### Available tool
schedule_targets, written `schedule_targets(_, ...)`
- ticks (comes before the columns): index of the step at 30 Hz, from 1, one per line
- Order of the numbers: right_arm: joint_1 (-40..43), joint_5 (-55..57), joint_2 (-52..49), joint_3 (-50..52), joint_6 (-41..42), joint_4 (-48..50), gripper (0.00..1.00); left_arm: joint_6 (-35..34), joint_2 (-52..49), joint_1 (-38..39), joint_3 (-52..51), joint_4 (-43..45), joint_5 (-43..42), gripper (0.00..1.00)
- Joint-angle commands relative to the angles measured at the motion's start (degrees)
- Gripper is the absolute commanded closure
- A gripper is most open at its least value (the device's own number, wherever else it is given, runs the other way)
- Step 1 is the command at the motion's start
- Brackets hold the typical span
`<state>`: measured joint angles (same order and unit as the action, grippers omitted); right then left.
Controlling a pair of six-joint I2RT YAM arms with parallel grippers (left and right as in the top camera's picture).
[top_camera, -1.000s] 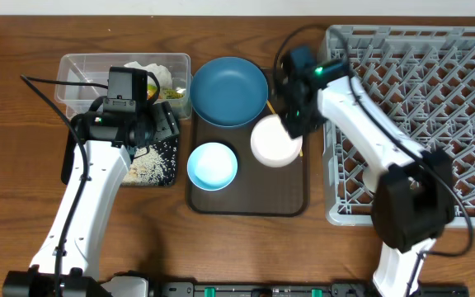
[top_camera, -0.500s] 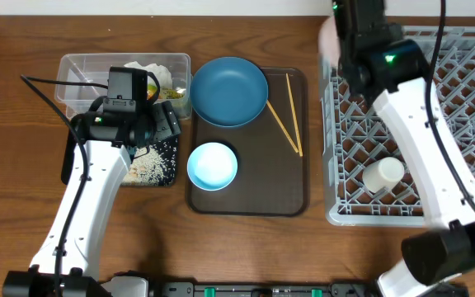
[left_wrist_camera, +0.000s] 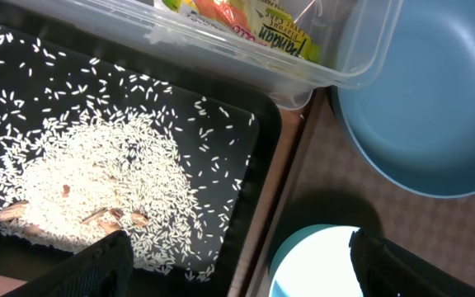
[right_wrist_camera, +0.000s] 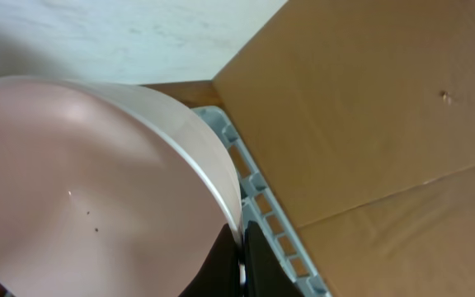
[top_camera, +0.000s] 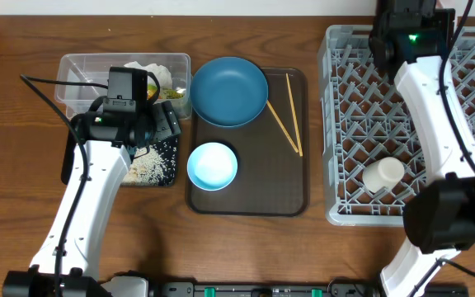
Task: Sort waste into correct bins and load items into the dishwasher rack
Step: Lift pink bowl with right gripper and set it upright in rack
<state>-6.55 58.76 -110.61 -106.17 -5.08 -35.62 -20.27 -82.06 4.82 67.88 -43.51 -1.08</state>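
Note:
My right gripper (top_camera: 399, 16) is at the far edge of the grey dishwasher rack (top_camera: 468, 124). It is shut on the rim of the white-beige bowl (right_wrist_camera: 97, 190), which the arm hides from overhead. The wrist view shows its fingertips (right_wrist_camera: 239, 257) pinching the rim beside the rack's edge (right_wrist_camera: 262, 206). A small white cup (top_camera: 383, 175) lies in the rack. My left gripper (top_camera: 165, 124) is open and empty over the black tray (left_wrist_camera: 258, 132), which holds rice (left_wrist_camera: 97, 181). The clear tub (top_camera: 81, 70) holds tissue (top_camera: 143, 68) and a wrapper (left_wrist_camera: 262, 21). The dark-blue plate (top_camera: 229, 91), light-blue bowl (top_camera: 213, 165) and chopsticks (top_camera: 287, 115) are on the brown tray.
The brown serving tray (top_camera: 254, 194) lies between the bins and the rack. The left arm stretches from the near left up to the black tray. A brown cardboard surface (right_wrist_camera: 369, 115) stands just to the right of the rack.
My right arm has carried the white-beige bowl off the brown tray, then rightward along the rack's far edge. The left arm has not moved.

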Motion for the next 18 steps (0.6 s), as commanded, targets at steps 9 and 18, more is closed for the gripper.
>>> schedule_targets(9, -0.22, 2.27, -8.81, 0.11, -14.27, 6.93, 0.99, 0.55, 0.63, -0.2, 0.59, -0.17, 0.7, 0.14)
schedule_targets(18, -2.91, 2.29, -14.01, 0.11, -14.27, 6.93, 0.99, 0.55, 0.63, -0.2, 0.59, -0.17, 0.7, 0.13)
